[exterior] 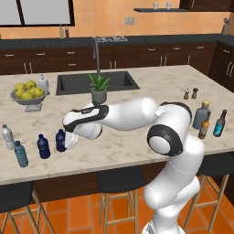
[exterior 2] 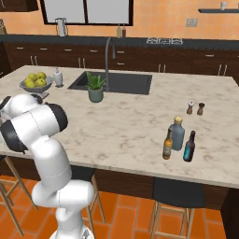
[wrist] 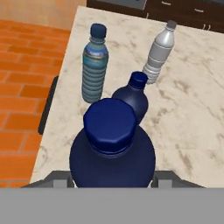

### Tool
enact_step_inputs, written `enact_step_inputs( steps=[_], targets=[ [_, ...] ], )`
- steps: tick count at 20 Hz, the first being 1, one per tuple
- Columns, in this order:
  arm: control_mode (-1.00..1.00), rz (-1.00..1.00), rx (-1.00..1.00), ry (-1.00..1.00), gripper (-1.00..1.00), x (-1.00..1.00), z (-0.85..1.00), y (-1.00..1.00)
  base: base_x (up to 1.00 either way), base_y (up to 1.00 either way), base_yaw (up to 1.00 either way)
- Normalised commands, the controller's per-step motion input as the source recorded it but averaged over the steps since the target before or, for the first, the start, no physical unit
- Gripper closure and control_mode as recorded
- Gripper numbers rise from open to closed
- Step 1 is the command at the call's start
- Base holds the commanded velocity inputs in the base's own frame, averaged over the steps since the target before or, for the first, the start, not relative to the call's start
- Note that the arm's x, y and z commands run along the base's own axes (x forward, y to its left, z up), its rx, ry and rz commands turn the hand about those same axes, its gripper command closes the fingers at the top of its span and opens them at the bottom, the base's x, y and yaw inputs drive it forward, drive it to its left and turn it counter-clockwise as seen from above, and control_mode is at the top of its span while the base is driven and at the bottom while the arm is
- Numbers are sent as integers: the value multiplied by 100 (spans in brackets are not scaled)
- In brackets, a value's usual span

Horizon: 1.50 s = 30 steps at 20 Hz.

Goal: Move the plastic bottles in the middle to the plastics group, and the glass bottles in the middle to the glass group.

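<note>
1. The gripper (exterior: 68, 140) reaches down at the left end of the counter (exterior: 137, 114), its jaws spread to either side of the nearer navy bottle (wrist: 112, 146).
2. In the hand view that bottle stands upright between the two finger tips (wrist: 57, 179), blue cap toward the camera. Whether the pads press its sides or stand just off them I cannot tell.
3. The second navy bottle (wrist: 133, 94) stands upright just behind the first; in the left base view it is at (exterior: 43, 146).
4. The teal ribbed bottle (wrist: 94, 65) and the clear whitish bottle (wrist: 160, 52) stand upright beyond them, near the counter's end and slightly apart.
5. At the far right end, the amber bottle (exterior 2: 167, 144) stands just beside the blue-grey flask (exterior 2: 177, 133) and the dark teal bottle (exterior 2: 189, 147).
6. A fruit bowl (exterior: 28, 98) and a potted plant (exterior: 98, 89) sit near the sink (exterior: 96, 82).
</note>
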Motion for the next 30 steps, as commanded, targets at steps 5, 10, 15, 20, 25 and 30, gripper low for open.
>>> enact_step_inputs(
  steps=[5, 10, 15, 20, 25, 30],
  targets=[
    [-100, 0, 0, 0, 100, 12, 0, -7, 0, 0, 0],
    [-100, 0, 3, 2, 100, 20, -20, 1, 0, 0, 0],
    [-100, 0, 6, 12, 100, 21, -16, 2, 0, 0, 0],
    [-100, 0, 1, 7, 100, 6, -12, 1, 0, 0, 0],
    [-100, 0, 0, 0, 100, 0, -4, 14, 0, 0, 0],
    [-100, 0, -3, 0, 100, 2, -2, 17, 0, 0, 0]
  ],
)
